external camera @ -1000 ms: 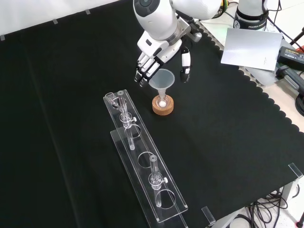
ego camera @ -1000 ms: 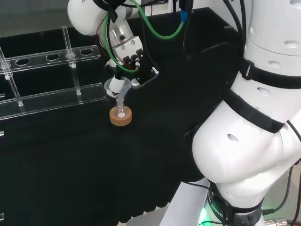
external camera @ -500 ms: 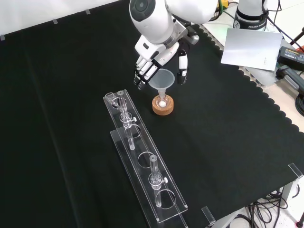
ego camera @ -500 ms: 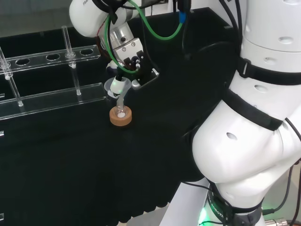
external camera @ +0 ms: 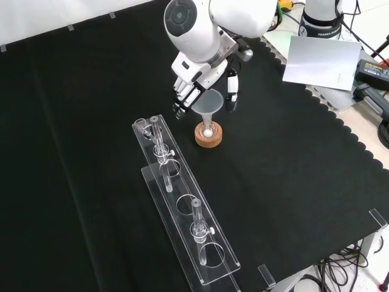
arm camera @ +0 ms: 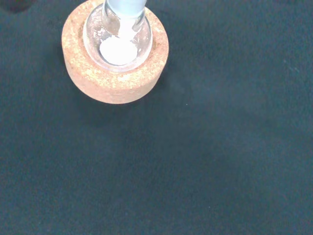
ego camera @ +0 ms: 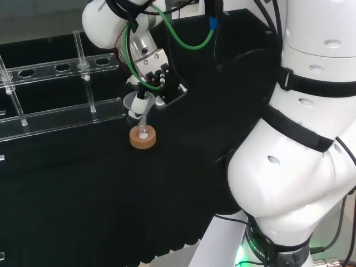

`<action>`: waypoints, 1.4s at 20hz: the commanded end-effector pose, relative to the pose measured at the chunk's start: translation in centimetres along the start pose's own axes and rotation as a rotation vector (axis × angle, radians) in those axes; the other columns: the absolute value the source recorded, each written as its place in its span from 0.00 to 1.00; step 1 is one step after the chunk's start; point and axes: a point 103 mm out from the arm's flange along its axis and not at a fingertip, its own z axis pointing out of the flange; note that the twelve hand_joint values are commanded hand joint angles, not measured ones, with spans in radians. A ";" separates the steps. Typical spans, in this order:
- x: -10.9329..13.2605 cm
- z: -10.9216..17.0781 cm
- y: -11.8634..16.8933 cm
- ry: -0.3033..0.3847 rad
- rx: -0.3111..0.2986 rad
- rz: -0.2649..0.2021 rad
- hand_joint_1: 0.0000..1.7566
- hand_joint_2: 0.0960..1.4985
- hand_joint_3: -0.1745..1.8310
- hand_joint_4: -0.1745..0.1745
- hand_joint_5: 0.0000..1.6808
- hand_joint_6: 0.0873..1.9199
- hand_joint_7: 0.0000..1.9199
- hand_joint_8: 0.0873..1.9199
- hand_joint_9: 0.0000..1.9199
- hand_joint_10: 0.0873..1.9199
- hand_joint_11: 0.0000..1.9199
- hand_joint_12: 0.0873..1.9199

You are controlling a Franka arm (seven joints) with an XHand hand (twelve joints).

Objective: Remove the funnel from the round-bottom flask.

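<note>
Open black cloth on the table (external camera: 292,182) right of the cork ring (external camera: 208,135) in the front view — clear rack (external camera: 182,213) close at left. Clear conical funnel (external camera: 209,104) seated in the round-bottom flask (arm camera: 119,36), white powder inside. Hand (external camera: 200,82) lower than before, fingers (external camera: 182,100) spread wide astride the funnel rim — not gripping.

head: I'm looking from behind, above the arm | front: facing it, down on the desk (external camera: 292,182) | wrist: close over the cork stand (arm camera: 115,73) | all share that stand
</note>
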 end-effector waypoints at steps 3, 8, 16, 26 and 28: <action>0.0 0.0 -0.1 -0.043 -0.026 0.019 0.37 0.50 0.18 0.56 0.11 0.00 0.05 0.31 0.26 0.31 0.22 0.70; 0.0 -0.4 -0.6 -0.063 -0.109 0.043 0.39 0.54 0.23 0.46 0.26 0.00 0.21 0.32 0.41 0.26 0.28 0.66; 0.0 -1.8 -1.6 -0.077 -0.154 0.035 0.41 0.53 0.29 0.43 0.40 0.15 0.41 0.32 0.61 0.18 0.36 0.61; -0.1 -4.5 -3.7 -0.153 -0.175 0.056 0.42 0.52 0.30 0.42 0.37 0.22 0.41 0.33 0.62 0.17 0.36 0.61; -0.1 -5.2 -4.3 -0.171 -0.183 0.069 0.42 0.52 0.30 0.42 0.36 0.22 0.40 0.33 0.62 0.17 0.36 0.61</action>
